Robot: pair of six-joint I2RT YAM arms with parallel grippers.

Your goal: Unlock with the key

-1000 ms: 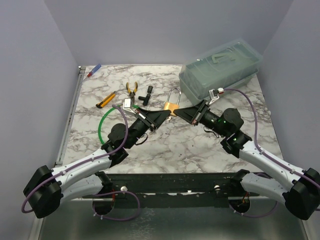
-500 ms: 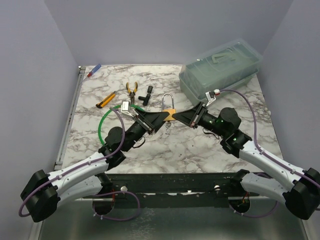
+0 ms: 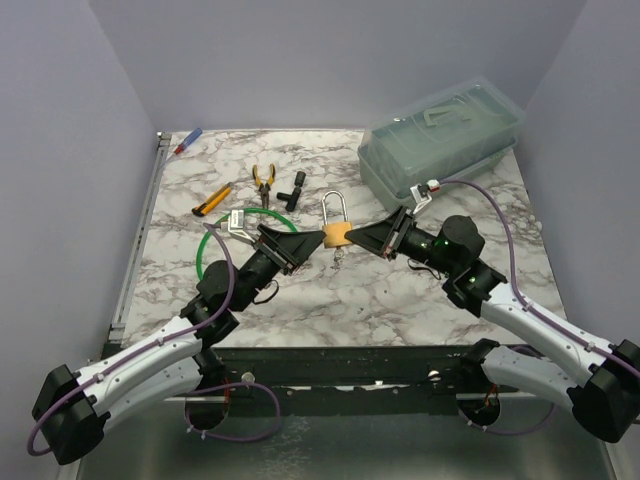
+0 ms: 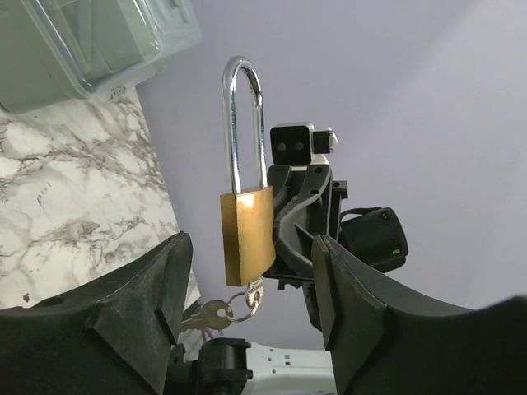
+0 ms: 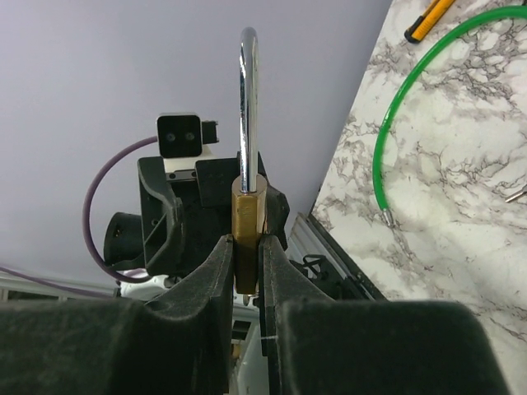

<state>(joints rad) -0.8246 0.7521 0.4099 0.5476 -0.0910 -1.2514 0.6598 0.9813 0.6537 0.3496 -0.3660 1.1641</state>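
A brass padlock with a steel shackle is held upright above the marble table. My right gripper is shut on the padlock body, one finger flat on each side. A small silver key sits in the bottom of the padlock, and a ring hanging from it carries a second key. My left gripper is open, its fingers standing either side of the padlock's lower end without touching it. In the top view the left gripper faces the padlock from the left.
A green cord with a metal tip loops on the table at left. Behind lie orange-handled pliers, a black L-shaped tool, a yellow utility knife and a pen. A lidded clear box stands back right.
My left gripper has opened and its arm has drawn back to the left. The right gripper has carried the padlock slightly toward the front, still shut on it.
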